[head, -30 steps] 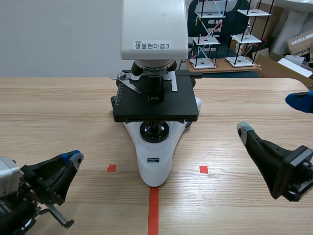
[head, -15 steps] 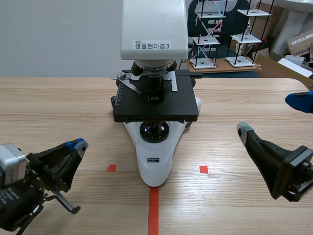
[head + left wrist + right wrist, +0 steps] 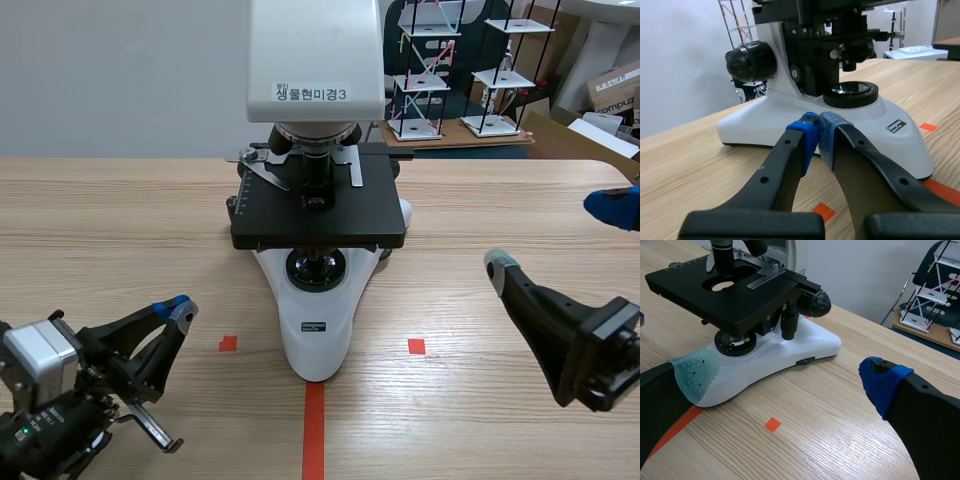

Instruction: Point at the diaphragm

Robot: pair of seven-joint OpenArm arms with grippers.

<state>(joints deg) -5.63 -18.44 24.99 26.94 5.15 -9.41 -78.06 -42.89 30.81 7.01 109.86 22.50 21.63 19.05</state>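
A white microscope (image 3: pixel 316 100) with a black stage (image 3: pixel 318 208) stands at the table's middle. Under the stage, above the round lamp lens (image 3: pixel 316 267), sits the dark diaphragm housing (image 3: pixel 849 52) with a small lever. My left gripper (image 3: pixel 180 308) is shut on nothing, low at the front left. Its blue tips (image 3: pixel 815 135) lie close to the white base (image 3: pixel 765 122), below and short of the diaphragm. My right gripper (image 3: pixel 555 238) hangs open to the right of the microscope. In the right wrist view the base (image 3: pixel 805 347) lies ahead of the right gripper (image 3: pixel 787 376).
Orange-red tape squares (image 3: pixel 228 343) (image 3: pixel 416 346) and a tape line (image 3: pixel 314 430) mark the table in front of the base. White and black rack models (image 3: pixel 425 70) stand behind the table. The focus knob (image 3: pixel 751 61) sticks out on the microscope's side.
My left arm has moved to the right and forward, bringing its shut tips nearer the microscope's base. The right arm has not moved.
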